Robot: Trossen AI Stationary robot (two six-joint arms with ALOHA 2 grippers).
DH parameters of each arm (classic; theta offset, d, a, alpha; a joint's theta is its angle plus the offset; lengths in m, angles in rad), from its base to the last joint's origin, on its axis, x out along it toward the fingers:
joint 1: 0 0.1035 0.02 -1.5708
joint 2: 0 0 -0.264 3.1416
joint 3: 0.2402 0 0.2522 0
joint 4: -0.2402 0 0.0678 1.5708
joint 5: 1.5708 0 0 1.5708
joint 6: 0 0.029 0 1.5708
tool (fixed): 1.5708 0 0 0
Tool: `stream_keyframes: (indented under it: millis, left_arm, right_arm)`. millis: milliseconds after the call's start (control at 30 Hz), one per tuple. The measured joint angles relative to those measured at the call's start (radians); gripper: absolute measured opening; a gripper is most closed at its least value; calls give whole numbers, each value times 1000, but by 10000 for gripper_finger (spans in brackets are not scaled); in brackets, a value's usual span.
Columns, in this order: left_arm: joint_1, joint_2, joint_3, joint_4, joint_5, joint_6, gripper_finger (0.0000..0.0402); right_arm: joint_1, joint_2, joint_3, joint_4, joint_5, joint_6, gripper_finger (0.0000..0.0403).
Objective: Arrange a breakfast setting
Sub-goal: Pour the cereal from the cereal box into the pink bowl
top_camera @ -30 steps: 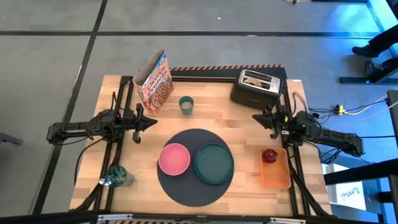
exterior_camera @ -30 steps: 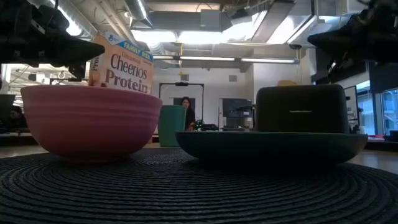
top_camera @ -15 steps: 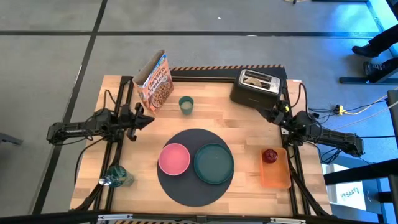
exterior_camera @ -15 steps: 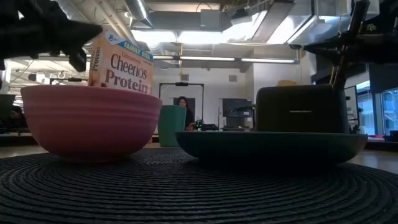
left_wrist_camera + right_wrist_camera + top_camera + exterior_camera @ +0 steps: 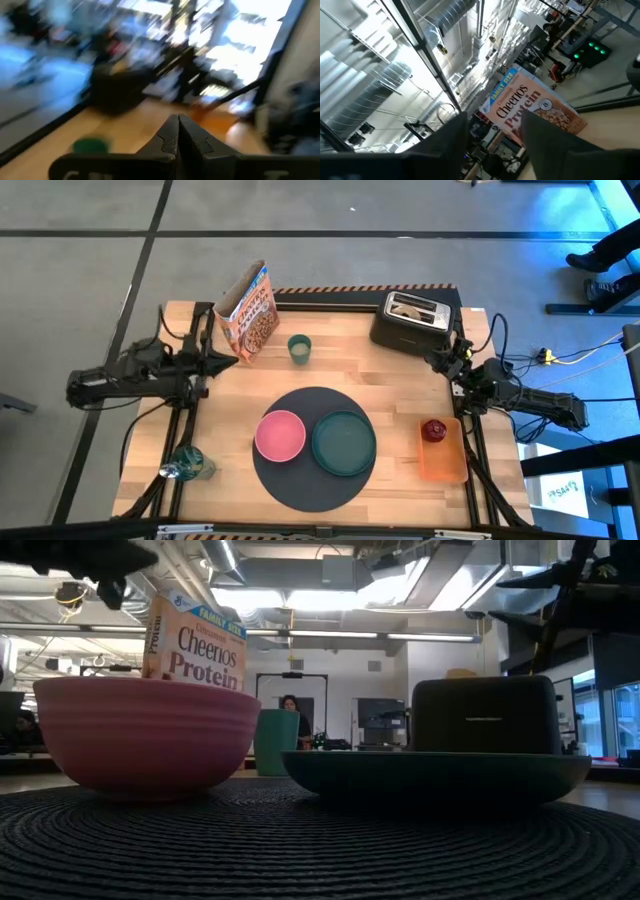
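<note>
Nearest, one large round dark-grey woven mat [image 5: 315,448] lay on the wooden worktop [image 5: 370,370], carrying one pink bowl [image 5: 280,435] and one dark-green plate [image 5: 343,442] side by side. Both looked rigid and smooth, probably slippery, so a grip across the rim seemed best. Just right of the mat, one small dark-red fruit [image 5: 433,429] sat in one orange rectangular tray [image 5: 443,461]; it seemed light and apt to roll, best pinched across its middle. Farther back stood one small pale-green cup [image 5: 299,348], likely light and easily tipped, beside one cereal box [image 5: 248,310]. At the far edge, one black toaster [image 5: 412,319] held a pale bagel [image 5: 408,307], probably soft and takeable from above. The left pincer [image 5: 222,356] was clenched and empty beside the box; the right pincer [image 5: 441,361], parted and empty, hovered by the toaster.
</note>
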Motion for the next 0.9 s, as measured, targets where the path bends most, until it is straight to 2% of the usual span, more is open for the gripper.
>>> stream_keyframes:
  millis: [167,233,333,533,633,900]
  left_arm:
    - [0,96,202,-399,-153,-185,28]
    - [0,133,238,-537,-199,-253,50]
    - [0,172,240,-633,-264,-313,88]
    - [20,261,191,-621,-380,-364,175]
    - [51,315,190,-599,-445,-457,209]
    - [143,493,191,-609,-520,-490,254]
  right_arm:
    - [0,29,0,0,18,4,233]
    - [0,35,0,-3,15,4,251]
    - [0,43,0,-8,10,3,273]
    - [0,48,0,-9,-7,-20,302]
    - [0,48,0,-9,-9,-20,305]
    - [0,48,0,-9,-36,-34,304]
